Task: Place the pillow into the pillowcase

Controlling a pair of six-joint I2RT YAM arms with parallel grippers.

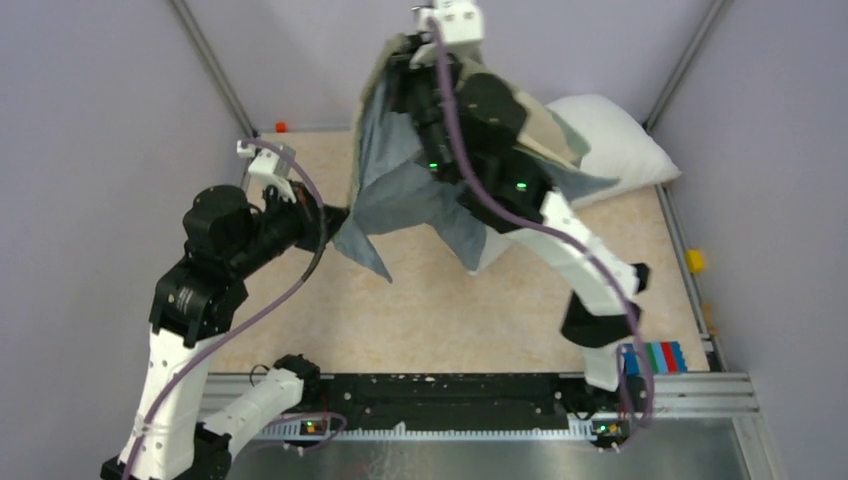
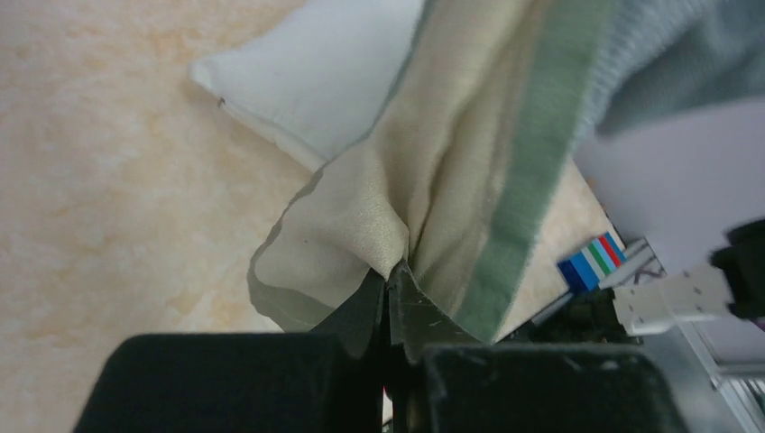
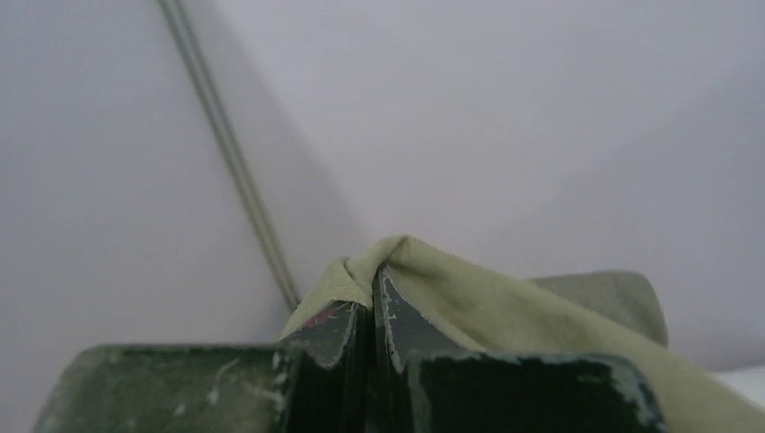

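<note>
The pillowcase [image 1: 405, 190], grey-blue outside and beige inside, hangs in the air between both arms over the table's middle. My right gripper [image 1: 405, 48] is raised high at the back and shut on its top edge [image 3: 433, 280]. My left gripper [image 1: 338, 220] is lower on the left and shut on a bottom corner [image 2: 433, 180]. The white pillow [image 1: 610, 140] lies at the back right of the table, partly hidden behind the cloth and the right arm; it also shows in the left wrist view [image 2: 316, 72].
A beige table [image 1: 430, 310] with metal frame posts at the back corners. A blue, green and red striped block [image 1: 655, 357] sits at the front right, a yellow block [image 1: 694, 260] at the right edge, and a small red thing [image 1: 281, 127] at the back left.
</note>
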